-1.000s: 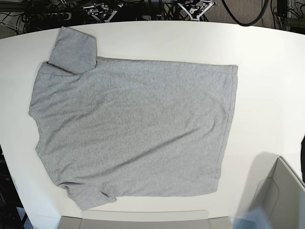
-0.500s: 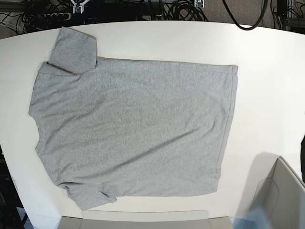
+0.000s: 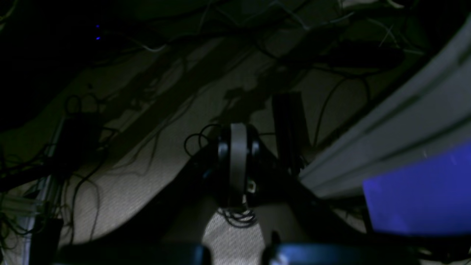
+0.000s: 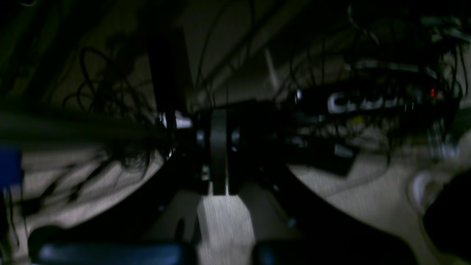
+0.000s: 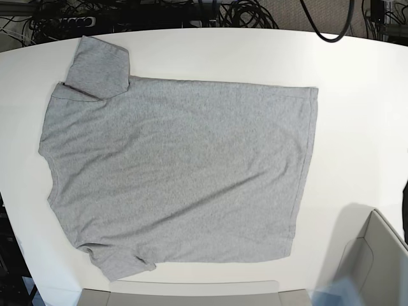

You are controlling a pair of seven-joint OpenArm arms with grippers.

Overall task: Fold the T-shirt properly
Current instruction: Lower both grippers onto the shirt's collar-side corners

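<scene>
The heather-grey T-shirt [image 5: 178, 172] lies flat and spread out on the white table [image 5: 357, 115] in the base view, plain side up, collar end at the left and hem at the right. One sleeve points to the far left corner, the other to the near left edge. Neither arm shows in the base view. The left gripper [image 3: 238, 162] appears in the dim left wrist view with its jaws pressed together and nothing between them. In the blurred right wrist view the right gripper [image 4: 218, 154] is also shut and empty. Both wrist cameras face a dark area of cables and carpet, away from the T-shirt.
A grey box [image 5: 373, 268] stands at the table's near right corner. A pale grey panel [image 5: 185, 294] runs along the near edge. Tangled black cables [image 5: 242, 13] lie beyond the far edge. The left wrist view shows a grey edge and a blue surface [image 3: 419, 195] at its right.
The two grippers seen beyond the table's far edge a second ago have withdrawn out of the base view. The T-shirt has not moved.
</scene>
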